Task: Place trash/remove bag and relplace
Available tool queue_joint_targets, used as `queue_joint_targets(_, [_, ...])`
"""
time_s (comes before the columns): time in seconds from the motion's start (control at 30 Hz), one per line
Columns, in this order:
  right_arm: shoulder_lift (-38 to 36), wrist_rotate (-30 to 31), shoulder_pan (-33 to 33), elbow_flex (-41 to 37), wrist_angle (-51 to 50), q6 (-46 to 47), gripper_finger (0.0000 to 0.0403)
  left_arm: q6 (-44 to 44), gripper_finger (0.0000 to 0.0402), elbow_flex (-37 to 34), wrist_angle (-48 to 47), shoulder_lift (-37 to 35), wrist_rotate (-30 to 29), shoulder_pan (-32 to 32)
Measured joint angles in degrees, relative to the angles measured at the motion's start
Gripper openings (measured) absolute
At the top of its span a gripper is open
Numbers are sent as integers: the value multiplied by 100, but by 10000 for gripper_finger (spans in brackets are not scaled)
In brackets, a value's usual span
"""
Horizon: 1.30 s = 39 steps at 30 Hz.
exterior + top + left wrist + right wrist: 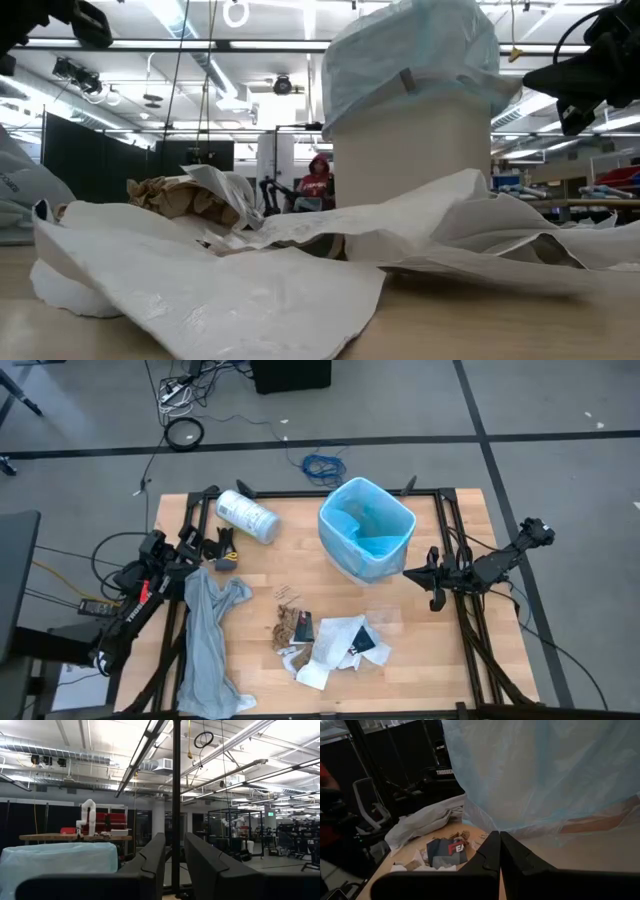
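The bin (372, 556) stands upright near the table's far edge, lined with the light-blue bag (365, 520), whose rim folds over the bin's top (410, 55). The trash lies toward the near edge: crumpled white papers (345, 635), a brown wrapper (290, 628) and a dark packet (447, 851). My right gripper (499, 836) is shut and hovers just right of the bin (412, 573), beside the bag's overhang (535, 780); it seems apart from it. My left gripper (175, 837) is slightly open, raised at the table's left (222, 550), with the bag (60, 862) ahead.
A limp grey plastic sheet (208, 645) lies along the table's left side, under the left arm. A white printed roll (247, 516) lies on its side at the far left. Bare wood shows between the bin and the trash. A person in red sits in the room beyond (318, 180).
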Motion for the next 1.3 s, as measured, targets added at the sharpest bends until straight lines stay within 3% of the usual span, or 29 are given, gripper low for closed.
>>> queue_joint_targets(0.9, [2,1,2,-2,20,0,1,318,81,0,-155,-90,-66,4])
queue_joint_targets(1.07, [2,2,2,-2,20,1,1,13,81,0,-798,-88,-150,4])
queue_joint_targets(1.3, [1,1,2,0,22,1,1,76,80,0,-911,-90,-1219,4])
